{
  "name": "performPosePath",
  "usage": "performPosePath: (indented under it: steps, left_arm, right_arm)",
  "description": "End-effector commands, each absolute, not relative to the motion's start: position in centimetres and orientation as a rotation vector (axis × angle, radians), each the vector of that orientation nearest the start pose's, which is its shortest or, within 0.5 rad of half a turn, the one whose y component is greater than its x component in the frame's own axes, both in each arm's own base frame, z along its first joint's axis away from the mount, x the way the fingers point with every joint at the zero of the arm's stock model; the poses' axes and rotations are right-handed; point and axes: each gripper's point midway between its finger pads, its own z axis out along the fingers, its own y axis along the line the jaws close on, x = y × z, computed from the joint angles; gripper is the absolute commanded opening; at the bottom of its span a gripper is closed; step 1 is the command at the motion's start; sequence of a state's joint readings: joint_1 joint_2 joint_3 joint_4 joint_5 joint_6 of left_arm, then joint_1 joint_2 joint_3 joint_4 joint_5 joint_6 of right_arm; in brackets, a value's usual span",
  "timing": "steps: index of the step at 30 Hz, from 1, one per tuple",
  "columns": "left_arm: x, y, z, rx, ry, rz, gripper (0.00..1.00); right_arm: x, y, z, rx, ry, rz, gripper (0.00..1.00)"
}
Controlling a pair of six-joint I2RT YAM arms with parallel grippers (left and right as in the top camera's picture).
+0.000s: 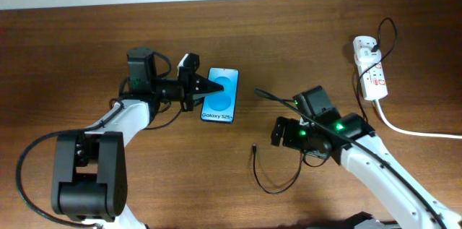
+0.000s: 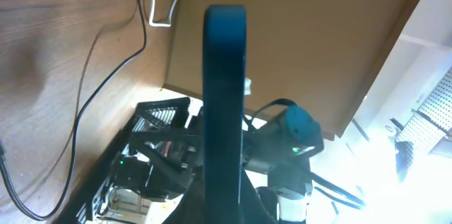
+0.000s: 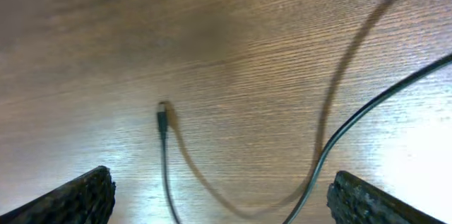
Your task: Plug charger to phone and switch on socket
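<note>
The phone (image 1: 222,93), with a blue screen and a white text band at its near end, is held screen-up in the air, left of the table's middle. My left gripper (image 1: 199,89) is shut on its left long edge. In the left wrist view the phone (image 2: 224,90) stands edge-on between the jaws. The charger cable (image 1: 278,186) curls on the wood, and its connector tip (image 1: 255,147) is free. My right gripper (image 1: 279,132) is open and empty just right of that tip. In the right wrist view the tip (image 3: 162,109) lies ahead of the spread fingers (image 3: 226,199). The socket (image 1: 370,70) lies at the far right.
A thick white cord (image 1: 411,129) runs from the socket off the right edge. A black plug (image 1: 376,50) sits in the strip. The charger cable (image 2: 99,90) also crosses the wood in the left wrist view. The table's back edge is near the top.
</note>
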State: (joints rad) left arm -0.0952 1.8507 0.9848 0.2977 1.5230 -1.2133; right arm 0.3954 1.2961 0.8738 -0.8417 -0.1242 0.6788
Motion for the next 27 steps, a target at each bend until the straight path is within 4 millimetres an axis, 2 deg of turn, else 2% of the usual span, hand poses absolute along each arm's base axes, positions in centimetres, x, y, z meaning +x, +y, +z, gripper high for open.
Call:
performPosePath:
  steps: [1, 4, 6, 8, 10, 14, 15, 24, 27]
  left_arm:
    - [34.5, -20.2, 18.3, -0.131, 2.371, -2.353, 0.0]
    - [35.4, -18.7, 18.3, -0.18, 2.343, -2.334, 0.0]
    - [36.2, -17.1, 18.3, -0.232, 2.312, -2.314, 0.0]
    - [36.8, -15.7, 18.3, -0.271, 2.288, -2.298, 0.0]
    - [37.1, -15.1, 18.3, -0.289, 2.276, -2.291, 0.0]
    - [37.1, -15.0, 18.3, -0.292, 2.274, -2.289, 0.0]
    - [37.1, -15.0, 18.3, -0.291, 2.274, -2.289, 0.0]
    - [37.1, -15.0, 18.3, -0.283, 2.272, -2.287, 0.0]
    - [37.1, -15.0, 18.3, -0.283, 2.272, -2.287, 0.0]
  right_arm:
    - [23.2, 13.5, 6.8, 0.215, 2.986, 0.312, 0.98]
    - [22.0, 15.1, 4.6, 0.139, 3.078, 0.297, 0.98]
    - [21.3, 17.3, 3.5, 0.109, 3.141, 0.426, 0.93]
    - [21.3, 18.2, 2.6, 0.105, 3.165, 0.485, 0.89]
    - [21.4, 18.6, 2.1, 0.104, 3.173, 0.509, 0.89]
    - [21.6, 18.9, 1.9, 0.101, 3.17, 0.529, 0.91]
    - [21.6, 18.9, 1.9, 0.101, 3.169, 0.529, 0.99]
    - [21.8, 18.7, 1.9, 0.103, 3.165, 0.509, 0.99]
    - [21.4, 19.2, 2.0, 0.101, 3.179, 0.56, 0.98]
